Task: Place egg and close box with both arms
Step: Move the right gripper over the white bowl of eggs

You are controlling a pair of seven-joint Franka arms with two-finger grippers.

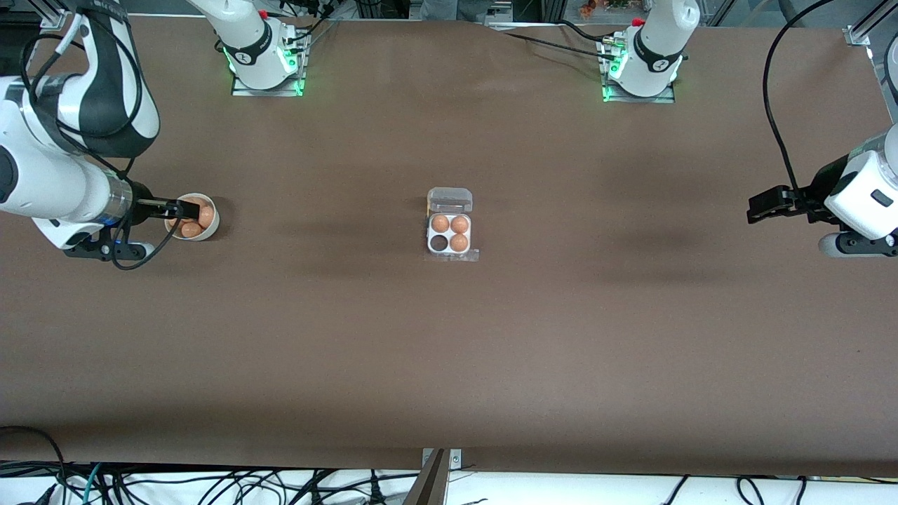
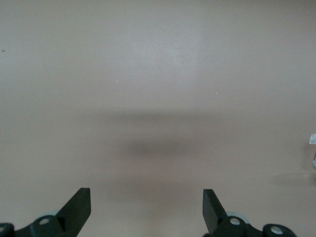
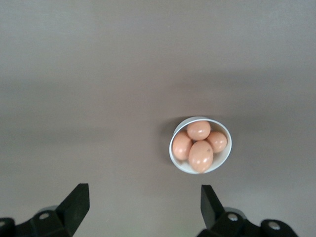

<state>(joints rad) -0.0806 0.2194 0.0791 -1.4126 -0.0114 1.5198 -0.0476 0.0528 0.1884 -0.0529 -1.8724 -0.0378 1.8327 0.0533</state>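
On the brown table (image 1: 449,365), the small square four-cell carton of clear plastic with a whitish tray, the box (image 1: 450,243), sits about midway between the two arms' ends. Its hinged transparent lid (image 1: 450,200) lies open and flat on the table, on the side of the tray farther from the front camera. Three smooth orange-brown eggs fill three cells; the cell nearest the front camera toward the right arm's end is dark and empty (image 1: 439,243).

Toward the right arm's end of the table, a little farther from the front camera than the tray, stands a round white bowl (image 1: 211,226). The right wrist view shows four orange-brown eggs heaped in it, the largest-looking egg (image 3: 200,155) lying on top of the others. The right gripper (image 1: 184,208) hangs over this bowl with its jaws spread wide and nothing between them; the black fingertips (image 3: 76,200) stand well apart.

At the left arm's end, the left gripper (image 1: 756,208) hovers over bare table, well apart from the box. Its jaws are also wide and carry nothing, and only brown surface lies under it.
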